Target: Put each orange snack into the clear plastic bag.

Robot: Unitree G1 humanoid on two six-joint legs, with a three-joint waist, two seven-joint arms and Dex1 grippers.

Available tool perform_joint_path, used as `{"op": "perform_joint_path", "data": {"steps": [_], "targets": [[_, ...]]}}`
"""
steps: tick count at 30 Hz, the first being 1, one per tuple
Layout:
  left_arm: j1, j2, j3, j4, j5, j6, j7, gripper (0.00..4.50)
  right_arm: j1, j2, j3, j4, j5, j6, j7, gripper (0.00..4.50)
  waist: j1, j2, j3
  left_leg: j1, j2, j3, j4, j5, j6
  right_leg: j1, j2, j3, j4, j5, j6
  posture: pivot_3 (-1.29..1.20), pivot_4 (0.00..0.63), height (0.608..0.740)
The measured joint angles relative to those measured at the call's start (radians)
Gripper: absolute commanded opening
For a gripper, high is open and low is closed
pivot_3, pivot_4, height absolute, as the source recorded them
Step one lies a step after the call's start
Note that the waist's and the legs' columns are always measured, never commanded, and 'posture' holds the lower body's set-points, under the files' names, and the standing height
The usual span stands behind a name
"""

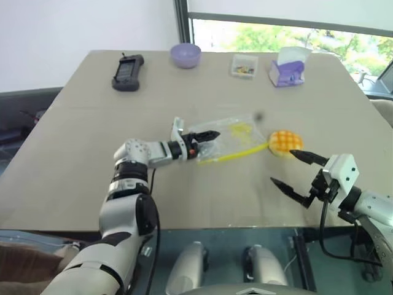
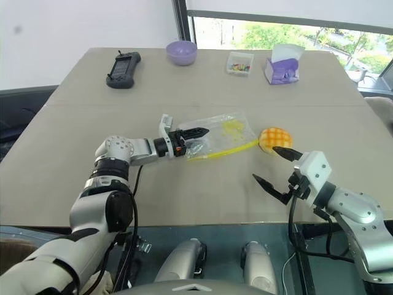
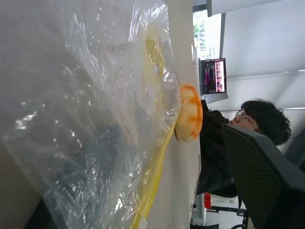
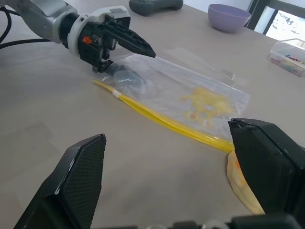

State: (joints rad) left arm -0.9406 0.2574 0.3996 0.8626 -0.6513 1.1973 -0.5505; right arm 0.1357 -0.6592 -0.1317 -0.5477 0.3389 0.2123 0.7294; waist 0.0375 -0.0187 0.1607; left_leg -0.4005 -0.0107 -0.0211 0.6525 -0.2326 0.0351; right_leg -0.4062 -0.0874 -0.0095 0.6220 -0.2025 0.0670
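Far left: we see a black handheld controller point(image 1: 128, 72) lying flat at the back of the beige bench point(image 1: 80, 160), well apart from the work.
Back row: a lilac round bowl point(image 1: 185, 55), a small clear box of coloured bits point(image 1: 244, 65) and a purple-and-white tissue pack point(image 1: 288, 69) stand along the far edge.
Left end effector point(image 1: 206, 141): it lies low over the bench, one black finger above and one below the near corner of the clear crinkly plastic bag point(image 1: 230, 139); we read it as open, not pinching that corner.
Bag: flat on the bench centre, yellow seal strip along its near edge, nothing orange inside.
Orange snack point(image 1: 285, 142): the round yellow-orange bun with a criss-cross grid sits on the bench, touching the bag's right end, outside it.
Right end effector point(image 1: 296, 176): fingers spread wide, holding nothing, just in front of the snack.
In the way: we find nothing between the snack and the bag.
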Motion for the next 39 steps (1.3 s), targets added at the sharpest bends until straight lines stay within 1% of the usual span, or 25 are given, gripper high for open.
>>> {"op": "perform_joint_path", "data": {"steps": [5, 6, 7, 10, 11, 13, 14, 15, 16, 17, 20, 22, 25, 26, 28, 32, 39], "targets": [[-0.006, -0.001, 0.045, 0.009, -0.011, 0.026, 0.066, 0.66, -0.01, 0.0, 0.028, 0.022, -0.064, -0.038, -0.002, 4.5, -0.018, 0.0, 0.0, 0.0, 0.0, 0.0, -0.001, 0.0, 0.0, 0.0, 0.0, 0.0, 0.0, 0.001, 0.003, 0.0, 0.15, 0.74], [-0.01, 0.001, 0.071, 0.0, -0.026, 0.053, 0.09, 0.3, -0.026, -0.001, 0.05, 0.04, -0.096, -0.055, -0.003, 4.5, -0.023, 0.0, 0.0, 0.001, 0.0, 0.0, -0.001, 0.0, 0.0, 0.0, 0.0, 0.0, 0.0, 0.002, 0.004, 0.0, 0.15, 0.74], [-0.012, 0.002, 0.1, -0.011, -0.043, 0.078, 0.116, 0.05, -0.043, -0.002, 0.074, 0.06, -0.132, -0.071, -0.006, 4.5, -0.025, 0.0, 0.0, 0.001, 0.0, 0.0, 0.0, 0.0, 0.0, 0.0, 0.0, 0.0, 0.001, 0.002, 0.004, 0.0, 0.15, 0.74], [-0.018, 0.002, 0.175, -0.031, -0.068, 0.148, 0.207, 0.05, -0.108, -0.001, 0.141, 0.115, -0.252, -0.115, -0.039, 4.5, -0.031, -0.002, 0.003, 0.001, 0.0, 0.0, 0.0, 0.0, 0.0, -0.001, 0.001, 0.0, 0.001, 0.002, 0.004, 0.0, 0.15, 0.74], [-0.021, 0.001, 0.225, -0.05, -0.083, 0.194, 0.264, 0.05, -0.158, 0.004, 0.18, 0.157, -0.317, -0.146, -0.058, 4.5, -0.036, -0.004, 0.005, 0.001, 0.0, 0.0, 0.0, 0.0, 0.0, -0.001, 0.001, 0.0, 0.002, 0.002, 0.004, 0.0, 0.15, 0.74], [-0.041, -0.005, 0.29, -0.081, -0.103, 0.254, 0.334, 0.05, -0.227, 0.024, 0.232, 0.217, -0.393, -0.183, -0.084, 4.5, -0.042, -0.009, 0.01, -0.002, 0.0, -0.001, 0.0, 0.001, -0.001, -0.004, 0.001, 0.0, 0.003, 0.002, 0.005, 0.0, 0.15, 0.74], [-0.064, -0.012, 0.352, -0.111, -0.113, 0.305, 0.394, 0.05, -0.293, 0.048, 0.281, 0.279, -0.454, -0.216, -0.105, 4.5, -0.047, -0.011, 0.012, -0.003, 0.0, -0.001, 0.0, 0.002, -0.003, -0.005, 0.001, 0.0, 0.003, 0.002, 0.004, 0.0, 0.15, 0.74], [-0.077, -0.015, 0.37, -0.119, -0.117, 0.32, 0.41, 0.05, -0.313, 0.058, 0.295, 0.3, -0.472, -0.225, -0.113, 4.5, -0.048, -0.012, 0.013, -0.003, 0.0, -0.002, 0.0, 0.002, -0.004, -0.005, 0.001, 0.0, 0.003, 0.002, 0.004, 0.0, 0.15, 0.74], [-0.118, -0.025, 0.435, -0.156, -0.125, 0.369, 0.473, 0.05, -0.372, 0.085, 0.34, 0.379, -0.535, -0.276, -0.145, 4.5, -0.049, -0.012, 0.013, -0.005, -0.002, -0.003, -0.001, 0.004, -0.008, -0.006, 0.0, -0.001, 0.003, 0.004, 0.001, 0.0, 0.15, 0.74], [-0.123, -0.026, 0.443, -0.162, -0.127, 0.374, 0.48, 0.05, -0.378, 0.089, 0.346, 0.391, -0.543, -0.283, -0.149, 4.5, -0.049, -0.012, 0.013, -0.005, -0.002, -0.003, -0.001, 0.004, -0.008, -0.006, 0.0, -0.001, 0.003, 0.004, 0.001, 0.0, 0.15, 0.74], [-0.177, -0.029, 0.567, -0.207, -0.162, 0.405, 0.621, 0.05, -0.47, 0.135, 0.432, 0.598, -0.658, -0.417, -0.233, 4.5, -0.05, -0.012, 0.013, -0.005, -0.003, -0.003, -0.003, 0.004, -0.009, -0.007, -0.001, 0.0, 0.002, 0.004, 0.001, 0.0, 0.15, 0.74], [-0.188, -0.033, 0.613, -0.219, -0.189, 0.407, 0.687, 0.05, -0.521, 0.159, 0.458, 0.672, -0.705, -0.478, -0.281, 4.5, -0.05, -0.012, 0.013, -0.005, -0.003, -0.003, -0.003, 0.003, -0.01, -0.008, 0.0, 0.0, 0.002, 0.004, 0.001, 0.0, 0.15, 0.74], [-0.191, -0.055, 0.632, -0.228, -0.265, 0.409, 0.785, 0.05, -0.596, 0.241, 0.494, 0.767, -0.795, -0.488, -0.372, 4.5, -0.052, -0.012, 0.013, -0.004, -0.002, -0.003, -0.003, 0.004, -0.012, -0.007, 0.0, 0.0, 0.003, 0.004, 0.001, 0.0, 0.15, 0.74], [-0.188, -0.059, 0.629, -0.235, -0.306, 0.41, 0.823, 0.05, -0.627, 0.281, 0.511, 0.79, -0.835, -0.467, -0.409, 4.5, -0.055, -0.012, 0.014, -0.004, -0.002, -0.003, -0.003, 0.004, -0.013, -0.008, 0.0, 0.0, 0.004, 0.004, 0.001, 0.0, 0.15, 0.74], [-0.182, -0.066, 0.624, -0.25, -0.373, 0.411, 0.876, 0.05, -0.665, 0.321, 0.53, 0.815, -0.884, -0.433, -0.442, 4.5, -0.055, -0.012, 0.014, -0.004, -0.002, -0.004, -0.004, 0.005, -0.014, -0.008, 0.001, 0.0, 0.004, 0.004, 0.001, 0.0, 0.15, 0.74], [-0.146, -0.063, 0.624, -0.273, -0.483, 0.411, 0.975, 0.05, -0.719, 0.329, 0.525, 0.82, -0.922, -0.405, -0.474, 4.5, -0.052, -0.011, 0.014, -0.004, -0.002, -0.004, -0.004, 0.005, -0.014, -0.008, 0.0, 0.0, 0.004, 0.004, 0.001, 0.0, 0.15, 0.74], [-0.116, -0.067, 0.625, -0.305, -0.602, 0.411, 1.087, 0.05, -0.724, 0.308, 0.505, 0.75, -0.93, -0.367, -0.473, 4.5, -0.05, -0.012, 0.014, -0.008, -0.003, -0.006, -0.004, 0.005, -0.014, -0.011, 0.0, -0.002, 0.004, 0.004, 0.001, 0.0, 0.15, 0.74]]}}
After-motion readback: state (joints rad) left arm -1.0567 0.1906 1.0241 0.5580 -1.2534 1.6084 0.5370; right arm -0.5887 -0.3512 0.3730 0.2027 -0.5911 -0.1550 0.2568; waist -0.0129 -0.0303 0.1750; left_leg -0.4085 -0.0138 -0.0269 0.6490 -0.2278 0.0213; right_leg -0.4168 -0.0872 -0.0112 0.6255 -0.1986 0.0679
